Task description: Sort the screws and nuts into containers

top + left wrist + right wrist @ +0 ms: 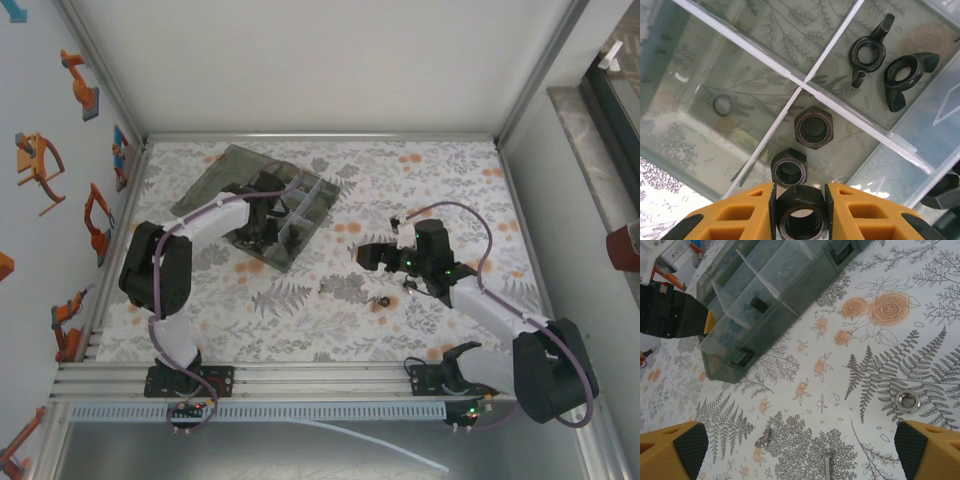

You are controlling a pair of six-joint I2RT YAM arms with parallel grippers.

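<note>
Nut [802,226] sits pinched in the left claw [801,202], above a container [850,152].

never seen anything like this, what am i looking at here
Two robot arms are bolted to a table with a leafy cover. One picture looks down from above; the other two come from a camera on each wrist. The left gripper is closed on a dark hex nut over an organiser box compartment holding two more hex nuts; two wing nuts lie next door. The right gripper hangs open above the table, where a silver wing nut, a screw and a silver ring-shaped piece lie loose.
</note>
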